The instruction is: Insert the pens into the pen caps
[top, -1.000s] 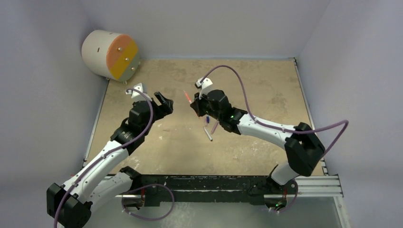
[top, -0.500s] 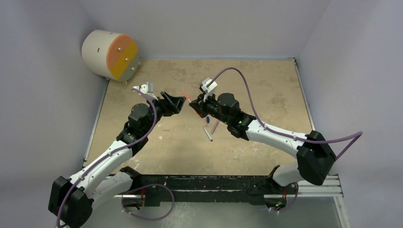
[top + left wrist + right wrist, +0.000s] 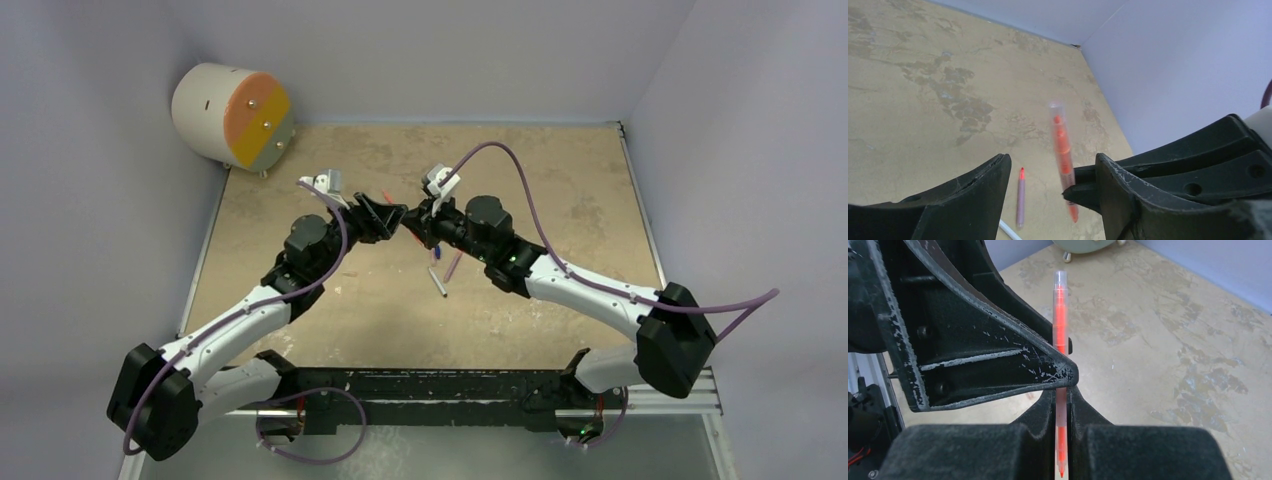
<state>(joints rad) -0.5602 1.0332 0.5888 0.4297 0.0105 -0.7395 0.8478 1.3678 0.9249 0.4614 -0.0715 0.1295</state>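
My right gripper point(image 3: 1062, 390) is shut on the orange-red pen point(image 3: 1061, 325) and holds it roughly level above the table, its tip pointing toward the near edge. My left gripper point(image 3: 1053, 159) is open, and the orange-red pen point(image 3: 1062, 150) is between its jaws, nearer the right one. In the top view the two grippers meet, left point(image 3: 390, 215) against right point(image 3: 410, 222). The pinkish-mauve pen point(image 3: 452, 267), the white pen point(image 3: 440, 283) and the dark blue cap point(image 3: 435, 254) lie on the table below the right wrist. I cannot pick out the pinkish-red cap.
A cream drum with an orange and yellow face point(image 3: 232, 115) sits at the back left corner. Grey walls close the table's back and sides. A black rail point(image 3: 420, 385) runs along the near edge.
My left arm swung right and forward, bringing its open jaws around the orange-red pen. My right gripper kept hold of the pen and rose a little.
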